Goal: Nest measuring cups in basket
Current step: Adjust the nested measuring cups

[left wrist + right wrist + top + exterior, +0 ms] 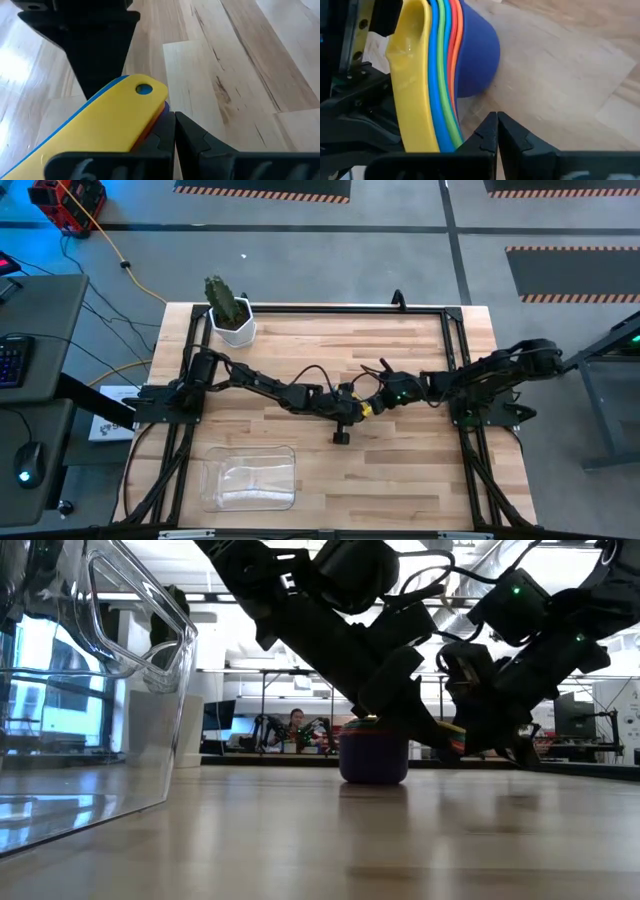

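Currently measuring cups [440, 75] nested in 1 stack: yellow, light blue, green, blue, red, orange, dark blue bowl outermost. Left gripper [167, 132] shut beside handles; right gripper [497, 132] pressed together just beside stack. Basket [250, 477] clear, well apart from both.

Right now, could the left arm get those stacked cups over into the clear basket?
Probably yes. The left gripper sits by the measuring cups mid-table, and bare wood lies between them and the basket at the near left edge.
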